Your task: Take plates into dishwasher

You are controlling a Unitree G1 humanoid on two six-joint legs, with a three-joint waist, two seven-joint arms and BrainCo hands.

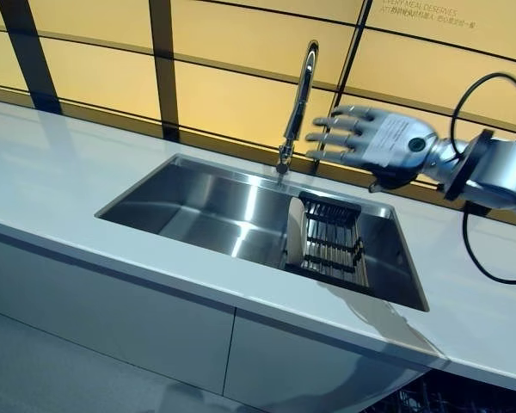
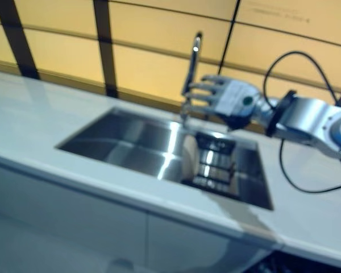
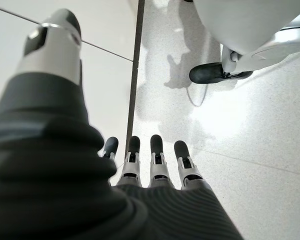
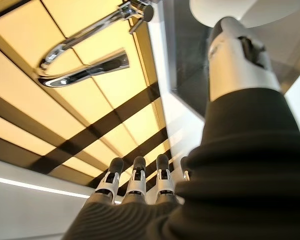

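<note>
I hold my right hand (image 1: 374,138), fingers spread and empty, above the sink rack (image 1: 331,241); next, reach for a plate (image 1: 294,231).

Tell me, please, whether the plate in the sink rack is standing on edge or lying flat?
On edge: the plate stands upright at the dish rack's left end.

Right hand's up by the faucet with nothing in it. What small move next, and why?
Probably lower the right hand toward the plate standing on edge in the dark rack inside the sink. The hand is open and empty beside the faucet, above the rack, so the plate is not yet grasped.
</note>
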